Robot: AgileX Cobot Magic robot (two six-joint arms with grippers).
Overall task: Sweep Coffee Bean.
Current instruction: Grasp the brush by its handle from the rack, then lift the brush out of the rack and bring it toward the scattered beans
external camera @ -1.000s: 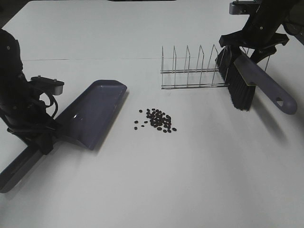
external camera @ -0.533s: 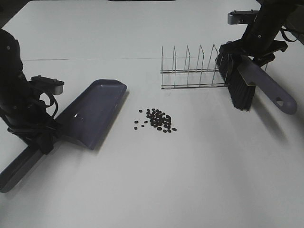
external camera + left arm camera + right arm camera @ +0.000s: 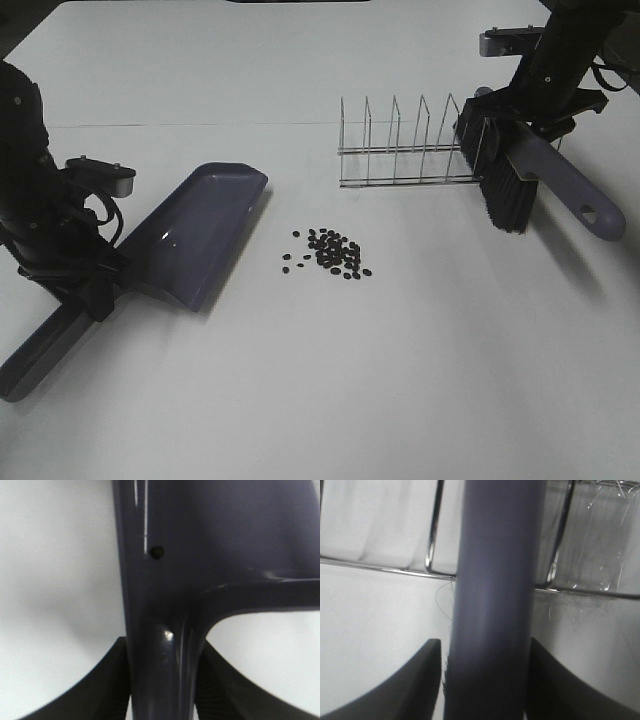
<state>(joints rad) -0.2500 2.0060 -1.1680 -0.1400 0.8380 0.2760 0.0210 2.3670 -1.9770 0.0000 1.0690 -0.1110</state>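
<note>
A loose cluster of tiny dark coffee beans [image 3: 331, 253] lies on the white table [image 3: 330, 380] near the middle. To its left a grey-purple dustpan [image 3: 195, 235] rests tilted on the table, mouth toward the beans. My left gripper [image 3: 88, 287] is shut on the dustpan handle [image 3: 160, 670]. At the right, my right gripper [image 3: 537, 110] is shut on the grey-purple brush [image 3: 545, 175], whose black bristles [image 3: 500, 185] hang by the rack's right end. The brush handle [image 3: 492, 605] fills the right wrist view.
A wire rack [image 3: 410, 150] stands behind the beans, its right end touching or just beside the brush bristles. It also shows in the right wrist view [image 3: 435, 555]. The table's back edge runs along the top.
The right gripper moved slightly down at the rack's end. The left gripper moved the dustpan a little away from me.
</note>
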